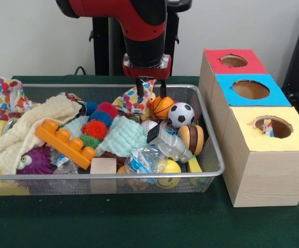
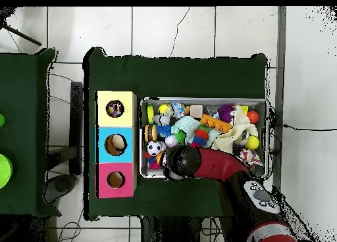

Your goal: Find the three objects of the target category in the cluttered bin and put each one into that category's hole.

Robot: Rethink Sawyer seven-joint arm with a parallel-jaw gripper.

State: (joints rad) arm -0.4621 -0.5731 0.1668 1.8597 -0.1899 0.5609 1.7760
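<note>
Two views, each giving what the other withholds. From the front: pincer [image 1: 150, 86] lowered over the far side of the wire bin [image 1: 211, 150], fingers spread and released, holding nothing, tips just above the small basketball [image 1: 162, 107] with the patterned cloth [image 1: 134, 98] at one side. Beside the basketball, a soccer ball [image 1: 181, 114]; a baseball [image 1: 149, 125] half buried nearby. Also seen from here: orange building block [image 1: 66, 143] lying across a cream cloth [image 1: 30, 129], wooden cube [image 1: 103, 166] against the near wall, purple spiky toy [image 1: 35, 161], toy burger [image 1: 192, 138], crumpled clear wrapper [image 1: 144, 157].

From overhead: red and black arm [image 2: 210, 164] covering that part of the bin, pincer and basketball hidden beneath it. Shown plainly instead: three-hole box [image 2: 116, 143] just beside the bin on the green bench [image 2: 178, 75], yellow section [image 2: 116, 108], blue section [image 2: 116, 145], red section [image 2: 116, 180] in a row, something patterned inside the yellow hole, something pale inside the blue one.
</note>
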